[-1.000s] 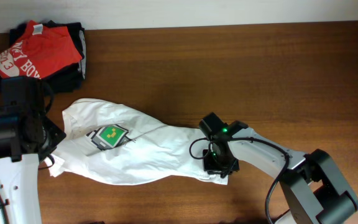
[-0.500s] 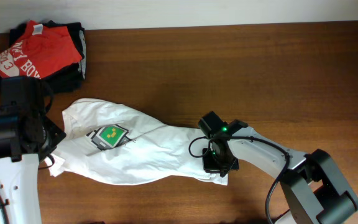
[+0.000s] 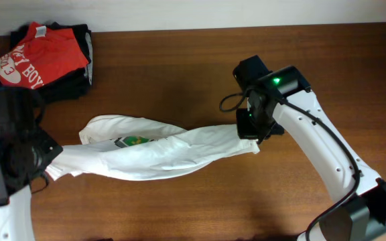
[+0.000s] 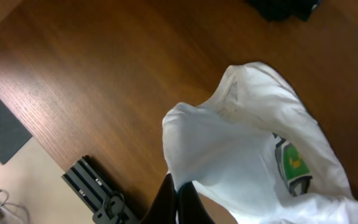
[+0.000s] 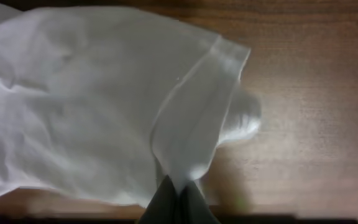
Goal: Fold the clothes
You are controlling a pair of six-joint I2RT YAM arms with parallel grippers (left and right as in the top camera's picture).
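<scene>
Your right gripper (image 3: 249,128), now farther back than before, and your left gripper (image 4: 180,204) at the table's (image 3: 179,67) left each pinch the white T-shirt (image 3: 159,150), now stretched between them.

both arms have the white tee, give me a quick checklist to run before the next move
1. Right end effector shut on an edge of the white T-shirt: ok.
2. Left end effector shut on the shirt's other end: ok.
3. Shirt spread flat for folding: not ok, it runs bunched like a rope between the two end effectors.
4. Green print fully in view: not ok, it is half buried in a fold.
5. Red T-shirt and dark garments apart from the white shirt: ok.
6. How many layers each end effector pinches: cannot tell.
</scene>
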